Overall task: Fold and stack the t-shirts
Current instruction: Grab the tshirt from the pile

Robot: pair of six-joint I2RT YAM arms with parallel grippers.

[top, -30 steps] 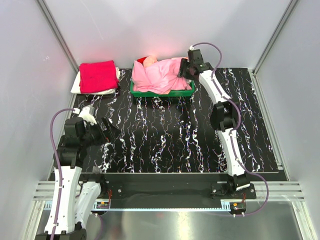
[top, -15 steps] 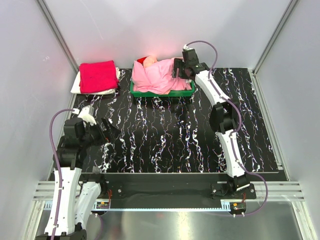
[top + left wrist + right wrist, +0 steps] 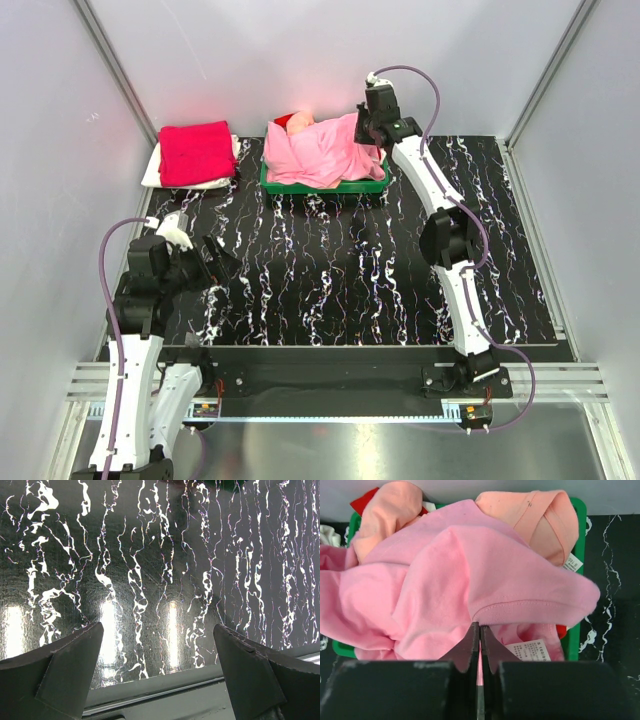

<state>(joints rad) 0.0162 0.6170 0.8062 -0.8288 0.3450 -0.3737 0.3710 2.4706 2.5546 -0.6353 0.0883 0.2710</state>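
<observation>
A bubblegum pink t-shirt [image 3: 320,155] lies bunched over the green tray [image 3: 330,187]. My right gripper [image 3: 370,135] hangs at the tray's right end. In the right wrist view its jaws [image 3: 480,626] are pressed together on a ribbed edge of the pink t-shirt [image 3: 445,580], with a sliver of pink cloth between them. Peach t-shirts [image 3: 540,520] and a bit of red cloth [image 3: 362,502] lie under the pink one. A folded crimson t-shirt [image 3: 196,152] rests on a white one [image 3: 152,175] at the back left. My left gripper [image 3: 215,255] is open over bare table [image 3: 157,635].
The green tray's rim [image 3: 577,630] shows at the right of the pile, with a white care label [image 3: 532,650] beside my fingers. The black marbled table [image 3: 330,270] lies between the two arms. Grey walls close in the back and both sides.
My right gripper has moved left and slightly up at the tray's right end and has closed on the pink t-shirt's edge. The left arm has not moved.
</observation>
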